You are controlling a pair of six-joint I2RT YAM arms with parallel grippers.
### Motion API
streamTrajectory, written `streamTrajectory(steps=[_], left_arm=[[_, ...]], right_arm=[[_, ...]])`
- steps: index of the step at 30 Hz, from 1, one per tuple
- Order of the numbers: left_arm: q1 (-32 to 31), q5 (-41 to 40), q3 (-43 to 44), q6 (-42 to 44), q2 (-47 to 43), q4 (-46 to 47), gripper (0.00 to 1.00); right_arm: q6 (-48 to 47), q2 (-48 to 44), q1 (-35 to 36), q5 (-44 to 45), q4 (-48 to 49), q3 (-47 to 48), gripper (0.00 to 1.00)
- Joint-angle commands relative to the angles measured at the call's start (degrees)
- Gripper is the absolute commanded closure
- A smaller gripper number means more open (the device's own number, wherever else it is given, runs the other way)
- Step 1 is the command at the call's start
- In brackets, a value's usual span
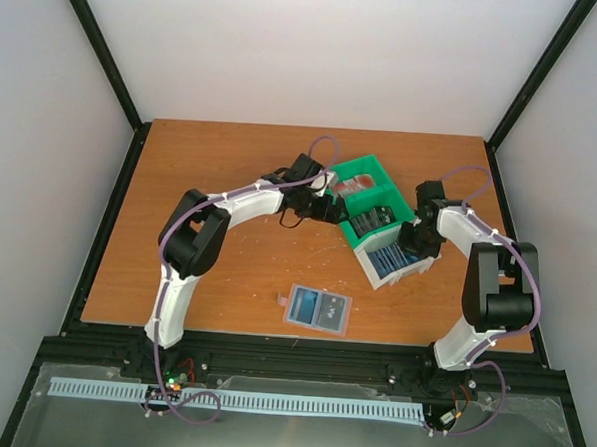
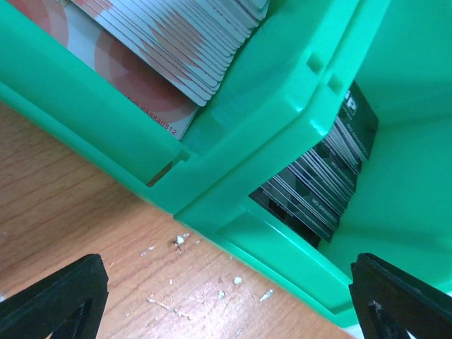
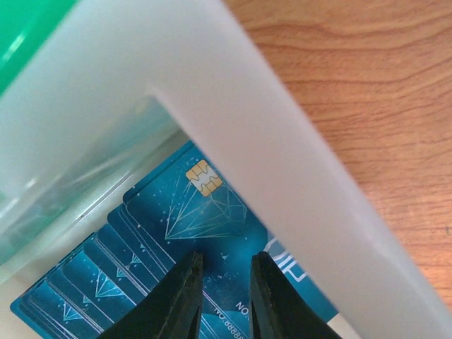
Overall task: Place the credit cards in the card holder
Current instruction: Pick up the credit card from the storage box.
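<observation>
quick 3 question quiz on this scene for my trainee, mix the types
1. True or false: the card holder lies open on the table, outside the tray.
2. Which cards lie under the right pincer? A red-and-white, B blue cards, C dark grey.
3. Fill in: the pincer with jaws spread wide is the ____ one.
Key: 1 true; 2 B; 3 left pincer.

The tray wall is hiding the lower part of the dark cards inside it, and the red-and-white cards in the neighbouring compartment are running off the picture's top edge. At the tray's white end, I'm not making out whether the right gripper is pinching one of the blue cards.
</observation>
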Motion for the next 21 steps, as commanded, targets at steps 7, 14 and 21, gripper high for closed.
streamTrajectory(steps=[7, 14, 21], left_arm=[[-3.21, -6.6, 5.66, -0.33, 4.32, -2.72, 0.06], [-4.77, -13.32, 7.8, -1.99, 6.9, -6.27, 0.07], [-4.84, -18.09, 10.84, -3.73, 10.77, -12.6, 0.1]], right_arm=[[-3.87, 0.06, -0.55, -2.66, 1.39, 0.53, 0.73], [-6.47, 0.58, 1.84, 1.42, 2.66, 0.78, 0.69], [-7.43, 1.61, 3.5, 6.19, 3.23, 0.59, 0.69]])
